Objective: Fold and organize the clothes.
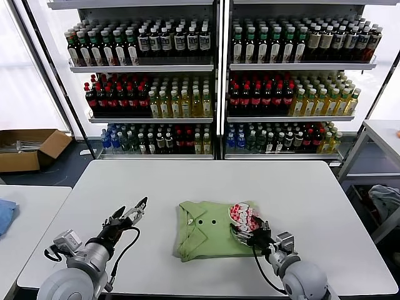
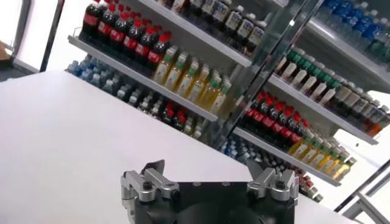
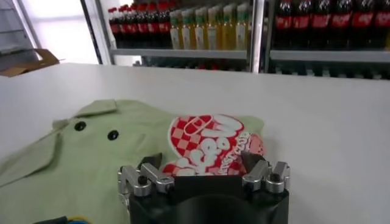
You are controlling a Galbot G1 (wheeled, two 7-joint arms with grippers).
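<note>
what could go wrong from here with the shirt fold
1. The right gripper sits open over the polo shirt at the checkered graphic; closing there may pinch several folded layers and drag the fold apart.
2. The left gripper hangs open above the table, clear of the shirt, so nothing pins the collar side; a pull from the right could slide the whole shirt.

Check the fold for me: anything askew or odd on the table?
The polo shirt lies folded but uneven: its collar end sits skewed and the checkered graphic bunches up at the edge by the right pincer. The left pincer hovers open, clear of it.
</note>
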